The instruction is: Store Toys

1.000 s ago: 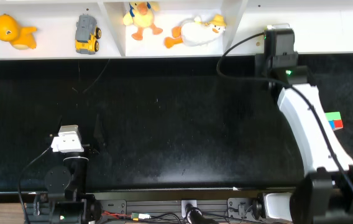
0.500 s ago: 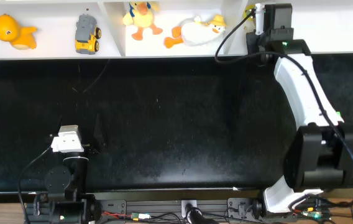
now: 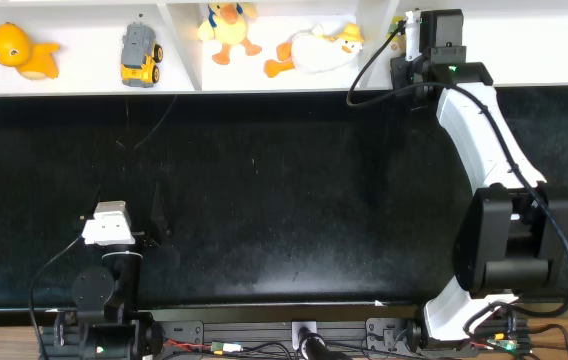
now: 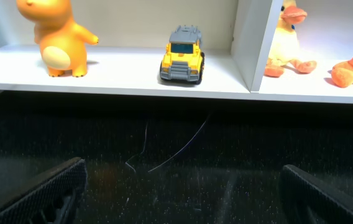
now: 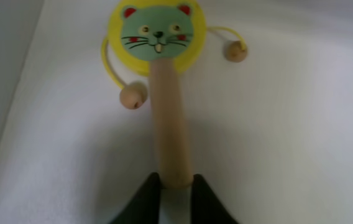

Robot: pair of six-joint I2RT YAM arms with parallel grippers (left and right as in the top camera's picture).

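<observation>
A wooden rattle drum [image 5: 166,112] with a green cat face on a yellow disc and two bead strings lies on the white shelf floor [image 5: 301,143] of the right compartment. My right gripper [image 5: 171,185] is shut on the end of its handle; from above, the right gripper [image 3: 416,35] sits inside that compartment at the top right, with a bit of the yellow rattle drum [image 3: 398,20] beside it. My left gripper [image 4: 183,199] stands open over the black table, facing the shelf, with nothing between its fingers; in the top view the left gripper [image 3: 110,222] is low at the left.
On the shelf [image 3: 84,85] stand an orange toy animal [image 3: 22,50], a yellow truck [image 3: 140,53], a plush duck [image 3: 228,30] and a lying white plush bird [image 3: 314,50]. White dividers [image 4: 251,43] split the compartments. A black mat [image 3: 284,190] covers the table.
The right arm has swung up the picture and to the left, carrying its gripper from the table's back edge into the right shelf compartment. The left arm has not moved.
</observation>
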